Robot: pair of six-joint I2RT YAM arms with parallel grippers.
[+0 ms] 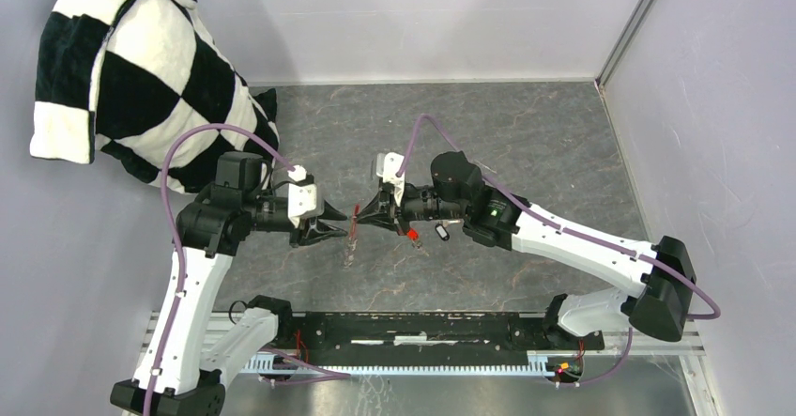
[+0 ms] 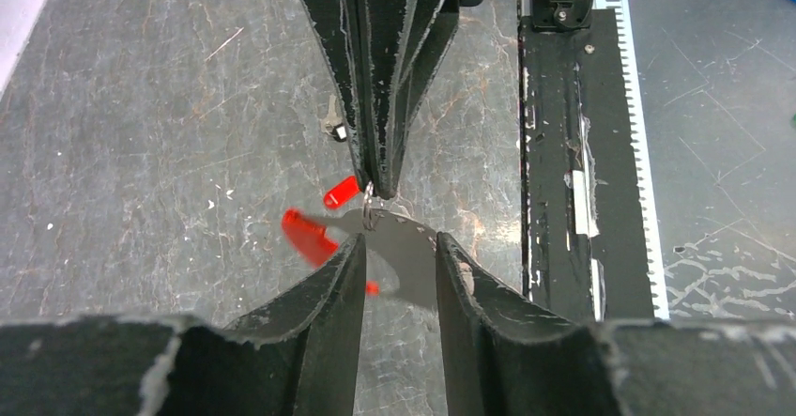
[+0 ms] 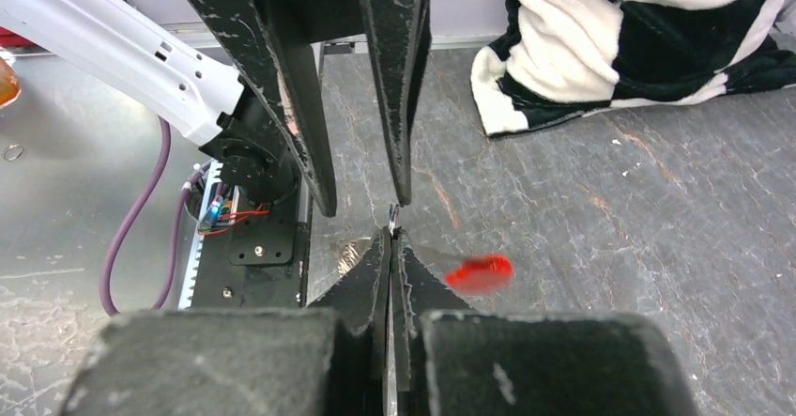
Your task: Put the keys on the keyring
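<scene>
My right gripper [image 1: 362, 214] hangs over the middle of the table, shut on the thin silvery keyring [image 2: 369, 211]. Only the ring's edge shows past its tips [image 3: 392, 217]. The ring's red fob [image 2: 310, 236] dangles below it, blurred [image 3: 479, 273]. My left gripper [image 2: 401, 242] faces the right one tip to tip. Its jaws stand apart with nothing between them, just short of the ring. The keys lie on the table under the right gripper. One has a red head [image 1: 411, 234], the other a black head [image 1: 442, 233].
A black-and-white checkered cloth [image 1: 131, 69] is heaped at the back left. A black base rail [image 1: 422, 327] runs along the near edge. Grey walls close the table at the back and on the right.
</scene>
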